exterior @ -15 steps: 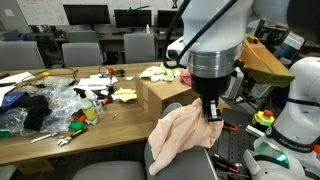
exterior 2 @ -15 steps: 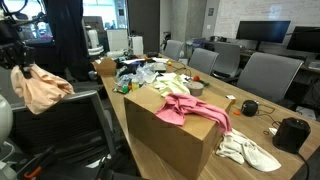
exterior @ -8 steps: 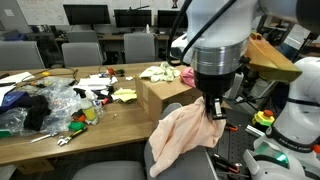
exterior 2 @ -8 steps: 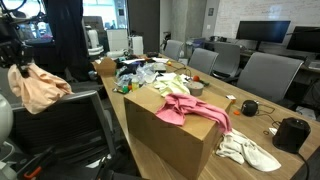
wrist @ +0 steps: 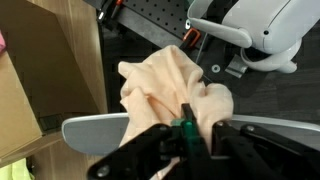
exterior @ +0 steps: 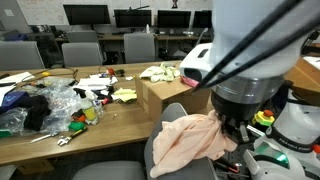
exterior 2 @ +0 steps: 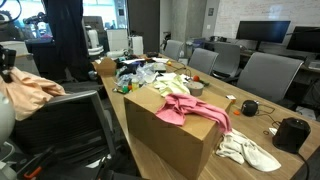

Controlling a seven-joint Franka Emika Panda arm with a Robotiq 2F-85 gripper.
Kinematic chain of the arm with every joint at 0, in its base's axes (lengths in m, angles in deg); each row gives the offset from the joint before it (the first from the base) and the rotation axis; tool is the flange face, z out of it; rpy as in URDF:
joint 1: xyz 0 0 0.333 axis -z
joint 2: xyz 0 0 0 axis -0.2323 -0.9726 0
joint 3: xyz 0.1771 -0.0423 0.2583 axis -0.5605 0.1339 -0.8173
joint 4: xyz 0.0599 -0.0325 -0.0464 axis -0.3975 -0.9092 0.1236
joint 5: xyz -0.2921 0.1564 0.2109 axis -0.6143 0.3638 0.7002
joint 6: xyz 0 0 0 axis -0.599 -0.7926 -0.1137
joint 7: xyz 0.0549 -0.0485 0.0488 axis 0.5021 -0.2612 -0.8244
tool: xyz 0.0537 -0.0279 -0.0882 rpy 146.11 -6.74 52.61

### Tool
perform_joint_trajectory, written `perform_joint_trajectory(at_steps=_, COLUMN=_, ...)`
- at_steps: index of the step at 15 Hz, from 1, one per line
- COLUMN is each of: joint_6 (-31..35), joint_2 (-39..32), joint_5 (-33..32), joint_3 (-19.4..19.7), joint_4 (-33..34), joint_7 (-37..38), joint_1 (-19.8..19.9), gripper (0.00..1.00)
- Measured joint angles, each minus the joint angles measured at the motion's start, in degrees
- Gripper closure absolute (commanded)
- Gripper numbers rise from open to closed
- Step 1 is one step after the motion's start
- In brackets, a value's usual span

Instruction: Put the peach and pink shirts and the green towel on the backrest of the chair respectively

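Observation:
The peach shirt hangs in a bunch over the top of the grey chair backrest. My gripper is shut on its upper folds, right at the backrest's edge. The shirt also shows in the wrist view and at the far left of an exterior view. The pink shirt lies draped over the cardboard box on the table. The pale green towel lies on top of the box; it also shows in an exterior view.
A white cloth lies by the box. Plastic bags and clutter cover the table's far part. A black round object stands near the table edge. My own arm's white base stands close beside the chair. Office chairs ring the table.
My arm has moved a little sideways, and the peach shirt has shifted with it, still resting on the backrest.

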Motion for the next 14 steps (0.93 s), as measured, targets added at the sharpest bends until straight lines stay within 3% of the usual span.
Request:
perform_joint_trajectory(at_steps=5, joint_6=-0.37, joint_2=0.0, joint_5=-0.04, joint_3=-3.14, joint_4=-1.14, joint_7=0.01, joint_1=-2.39, gripper=0.98)
perform_joint_trajectory(at_steps=12, joint_6=-0.89, joint_2=0.0, joint_5=-0.35, joint_3=-3.37, joint_4=-1.99, joint_7=0.01, joint_1=-2.7, gripper=0.96)
perform_joint_trajectory(at_steps=13, joint_6=-1.03, joint_2=0.0, joint_5=-0.35, joint_3=-3.25, joint_4=-2.01, joint_7=0.01, joint_1=-2.67, gripper=0.65)
perform_joint_trajectory(at_steps=14, joint_6=-1.16, joint_2=-0.01, joint_5=-0.35, joint_3=-3.09, joint_4=-2.02, joint_7=0.01, joint_1=-2.63, gripper=0.65)
